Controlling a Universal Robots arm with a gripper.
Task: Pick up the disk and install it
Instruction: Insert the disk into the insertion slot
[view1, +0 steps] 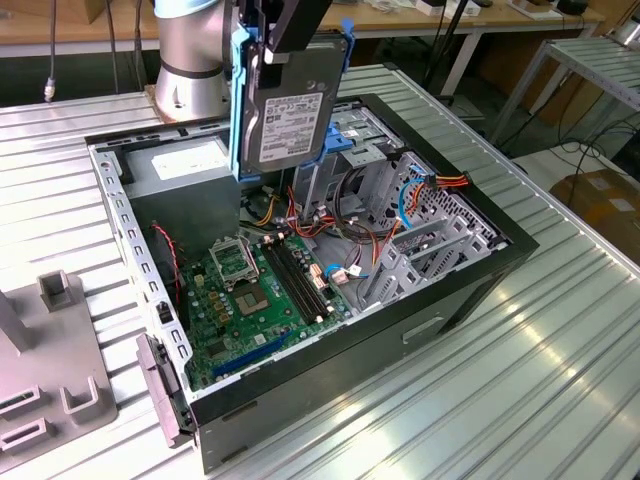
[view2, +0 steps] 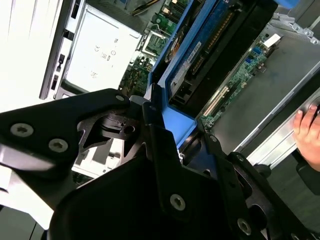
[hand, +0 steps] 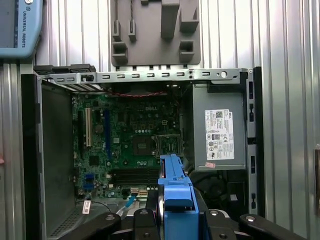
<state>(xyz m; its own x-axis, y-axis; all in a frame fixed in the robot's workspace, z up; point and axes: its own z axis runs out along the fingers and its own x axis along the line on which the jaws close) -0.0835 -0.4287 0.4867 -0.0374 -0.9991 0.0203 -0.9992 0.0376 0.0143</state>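
One robot arm's gripper is clenched on the disk, holding it upright by its blue rails with the white label facing the camera. In the exterior view the disk hangs at twelve o'clock, above the open computer case. The green motherboard lies at the centre. The power supply sits at ten o'clock and the drive cage at two o'clock. A grey fixture rests at eight o'clock on the ribbed table. In the second wrist view, a person's hand is beside the case's rim.
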